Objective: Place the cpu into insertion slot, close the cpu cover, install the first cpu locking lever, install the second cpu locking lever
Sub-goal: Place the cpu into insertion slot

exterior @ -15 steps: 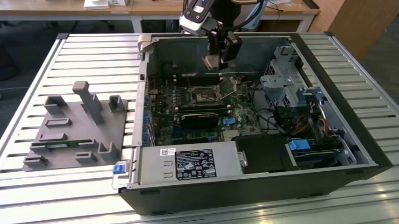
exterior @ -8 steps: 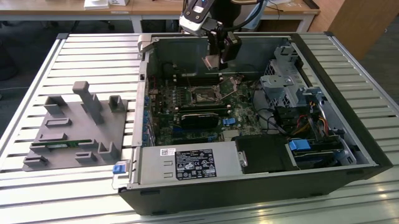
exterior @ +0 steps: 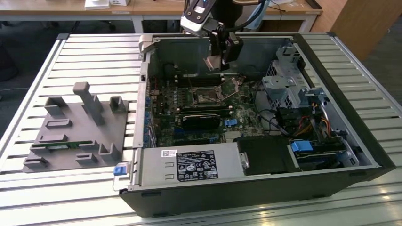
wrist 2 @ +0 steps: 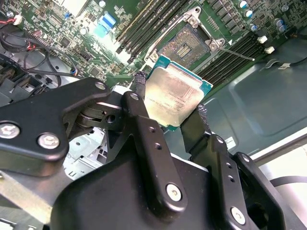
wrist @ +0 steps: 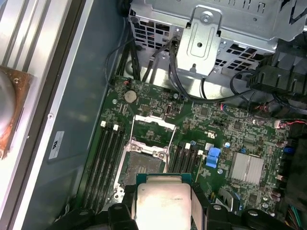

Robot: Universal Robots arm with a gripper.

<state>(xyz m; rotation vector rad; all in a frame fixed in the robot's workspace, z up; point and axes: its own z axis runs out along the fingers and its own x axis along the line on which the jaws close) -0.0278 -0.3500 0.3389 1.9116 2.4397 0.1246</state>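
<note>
Gripping the cpu by two opposite edges, the pincer is holding it with its fingers set wide. Its black fingers are pressing against either side, and the dull metal top is facing the second wrist camera.

Position: in the exterior view the pincer is hanging above the socket, inside the open case. The cpu is sitting well clear of the socket and not touching it. It is looking tilted rather than flat there.

Socket: in both wrist views its contact field is lying exposed. In the first wrist view the cpu is hovering just short of the socket.

Cover: it is lying swung back from the socket, on the side toward the drive cage.

Lever: one thin rod is sticking out sideways from a socket corner, unlatched. I cannot tell how the other lever is standing.

Around the socket: memory slots are running along two opposite sides. A blue connector is standing near the socket, beyond one slot bank.

Outside the case: a grey fixture is resting on the slatted table, well apart from the socket, toward the exterior view's left.
</note>
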